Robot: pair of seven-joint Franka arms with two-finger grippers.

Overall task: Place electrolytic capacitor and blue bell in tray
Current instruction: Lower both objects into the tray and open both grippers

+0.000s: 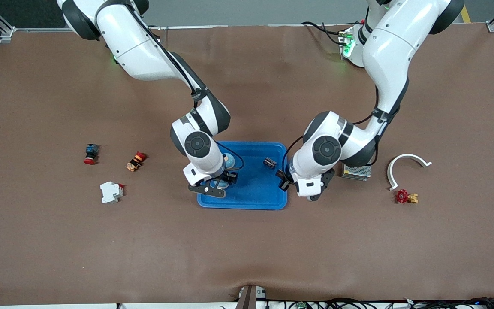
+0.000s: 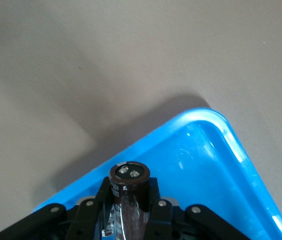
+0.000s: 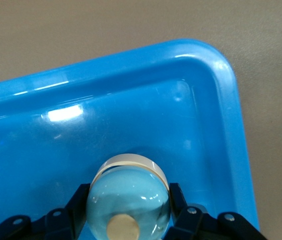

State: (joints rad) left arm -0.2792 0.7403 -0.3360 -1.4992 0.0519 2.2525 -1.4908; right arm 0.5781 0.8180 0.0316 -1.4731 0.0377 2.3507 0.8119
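The blue tray (image 1: 251, 202) lies mid-table. My right gripper (image 1: 226, 178) hangs over the tray's corner toward the right arm's end. In the right wrist view it (image 3: 128, 200) is shut on the blue bell (image 3: 128, 192), a pale blue dome with a white rim, just above the tray floor (image 3: 131, 115). My left gripper (image 1: 282, 180) hovers over the tray's edge toward the left arm's end. It (image 2: 129, 194) is shut on the electrolytic capacitor (image 2: 129, 175), a dark brown cylinder with two metal terminals. That cylinder sits above the tray (image 2: 231, 145) near a corner.
A small dark part (image 1: 269, 162) lies in the tray. Toward the right arm's end lie a red-capped button (image 1: 90, 153), an orange part (image 1: 135, 161) and a white breaker (image 1: 111, 192). Toward the left arm's end lie a metal box (image 1: 355, 171), a white curved bracket (image 1: 405, 165) and a red valve (image 1: 406, 197).
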